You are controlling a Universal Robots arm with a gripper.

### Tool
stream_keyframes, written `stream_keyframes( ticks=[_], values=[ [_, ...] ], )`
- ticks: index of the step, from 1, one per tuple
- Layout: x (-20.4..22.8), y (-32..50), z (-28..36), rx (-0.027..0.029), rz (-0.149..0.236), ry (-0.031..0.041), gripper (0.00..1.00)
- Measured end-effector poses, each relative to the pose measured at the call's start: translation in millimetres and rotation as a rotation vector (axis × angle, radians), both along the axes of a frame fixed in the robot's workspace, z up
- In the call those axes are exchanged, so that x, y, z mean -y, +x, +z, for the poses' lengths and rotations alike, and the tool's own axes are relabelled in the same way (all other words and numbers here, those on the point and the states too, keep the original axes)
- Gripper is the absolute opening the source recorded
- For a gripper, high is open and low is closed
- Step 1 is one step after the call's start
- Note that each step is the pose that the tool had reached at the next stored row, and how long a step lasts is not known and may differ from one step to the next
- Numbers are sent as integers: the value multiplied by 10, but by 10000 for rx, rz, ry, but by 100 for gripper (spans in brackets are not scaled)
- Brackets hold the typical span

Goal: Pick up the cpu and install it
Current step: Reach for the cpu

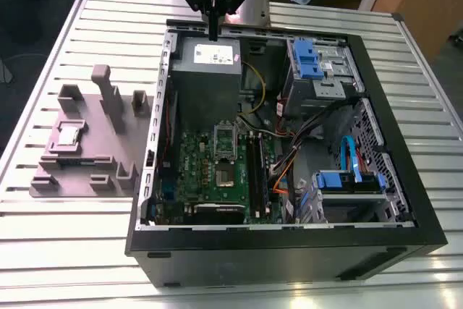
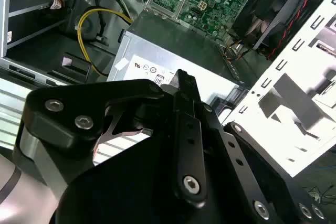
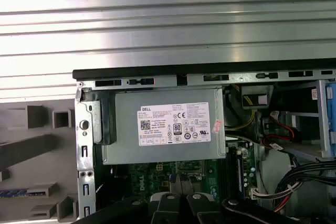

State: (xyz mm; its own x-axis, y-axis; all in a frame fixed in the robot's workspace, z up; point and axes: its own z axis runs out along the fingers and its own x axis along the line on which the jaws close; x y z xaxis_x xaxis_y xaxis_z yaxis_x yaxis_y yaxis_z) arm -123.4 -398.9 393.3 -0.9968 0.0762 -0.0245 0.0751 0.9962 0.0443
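Jaws pressed together and holding nothing, the gripper [image 1: 213, 34] hangs over the grey power supply [image 1: 206, 74] at the far side of the open computer case [image 1: 289, 255]. The cpu [image 1: 69, 135] lies flat on the grey fixture block [image 1: 72, 175] outside the case, at the exterior view's left, well apart from the jaws and nearer the camera than they are.

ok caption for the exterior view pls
Gripper above the power supply in the open computer case, cpu on the grey holder beside it
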Motion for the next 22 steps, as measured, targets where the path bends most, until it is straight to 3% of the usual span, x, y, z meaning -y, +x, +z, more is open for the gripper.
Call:
stream_keyframes(
  ticks=[22],
  values=[
    [0,-41,0,0,0,0,10]
  ],
)
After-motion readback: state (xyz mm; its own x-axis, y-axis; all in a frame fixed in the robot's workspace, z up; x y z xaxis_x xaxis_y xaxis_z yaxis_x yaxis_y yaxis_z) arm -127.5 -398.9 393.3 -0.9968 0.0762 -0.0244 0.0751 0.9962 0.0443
